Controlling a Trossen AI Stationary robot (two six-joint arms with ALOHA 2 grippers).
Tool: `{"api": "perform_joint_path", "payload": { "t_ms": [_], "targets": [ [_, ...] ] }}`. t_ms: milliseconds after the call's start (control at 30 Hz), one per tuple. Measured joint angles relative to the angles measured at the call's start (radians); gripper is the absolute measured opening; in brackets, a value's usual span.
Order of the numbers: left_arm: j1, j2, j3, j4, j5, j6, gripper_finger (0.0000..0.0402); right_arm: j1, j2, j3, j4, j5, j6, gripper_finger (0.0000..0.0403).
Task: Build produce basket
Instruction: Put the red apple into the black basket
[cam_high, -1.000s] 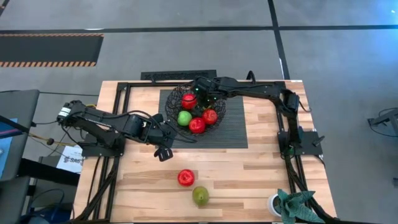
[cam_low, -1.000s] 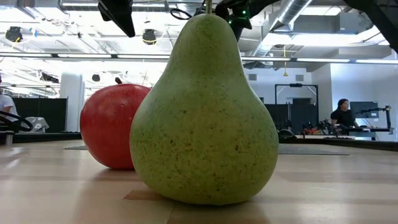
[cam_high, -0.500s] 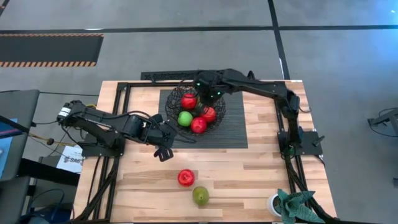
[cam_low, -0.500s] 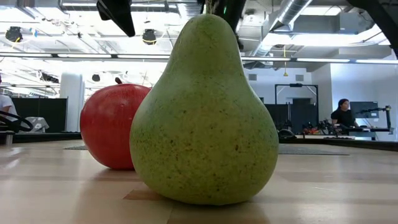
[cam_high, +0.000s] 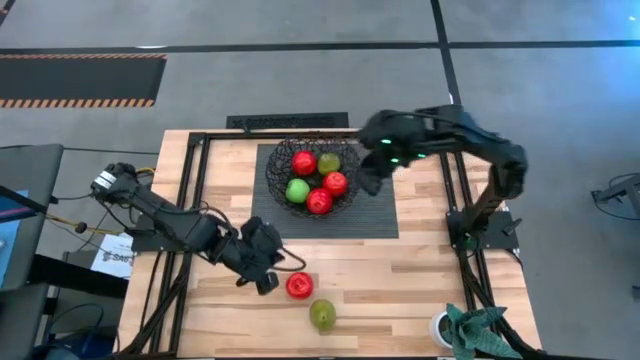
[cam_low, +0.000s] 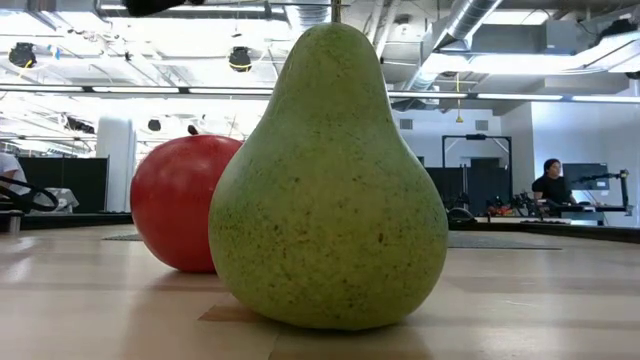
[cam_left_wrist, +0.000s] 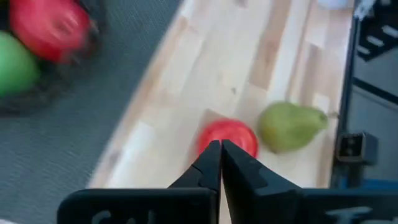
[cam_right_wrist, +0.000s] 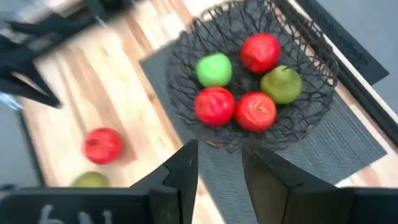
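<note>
Front of table: yellow-green pear (cam_high: 322, 315) upright on bare wood, red apple (cam_high: 298, 286) just beside it, farther in. Left gripper (cam_high: 268, 278) well above the table, left of that apple, fingers pressed together, nothing held. Mid-table: dark ribbed mat (cam_high: 375, 215), wire basket (cam_high: 277, 178) on it. Inside: three red fruits, bright green one (cam_high: 297, 190), yellow-green pear (cam_high: 328, 163). Right gripper (cam_high: 368, 178) above mat by basket's right rim, fingers (cam_right_wrist: 184, 163) slightly parted, empty.
</note>
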Motion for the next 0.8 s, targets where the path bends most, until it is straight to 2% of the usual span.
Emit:
{"api": "perform_joint_path", "payload": {
  "t_ms": [100, 267, 467, 633, 800],
  "targets": [
    [-0.014, 0.0, -0.051, 0.068, 0.047, -0.034, 0.0006, 0.058, -0.064, 0.0, 0.008, 0.022, 0.061, 0.0141],
    [-0.016, 0.002, -0.174, 0.232, 0.143, -0.061, 0.0034, 0.148, -0.124, 0.001, 0.009, 0.116, 0.127, 0.0141],
    [-0.012, 0.002, -0.238, 0.344, 0.166, -0.098, 0.0069, 0.224, -0.139, 0.001, 0.009, 0.182, 0.145, 0.0141],
    [-0.028, 0.024, -0.237, 0.424, 0.158, 0.001, 0.0077, 0.23, -0.125, 0.0, -0.004, 0.186, 0.145, 0.014],
    [-0.056, 0.124, -0.236, 0.476, 0.18, 0.096, 0.0078, 0.219, -0.11, 0.0, -0.008, 0.193, 0.138, 0.014]
  ]
}}
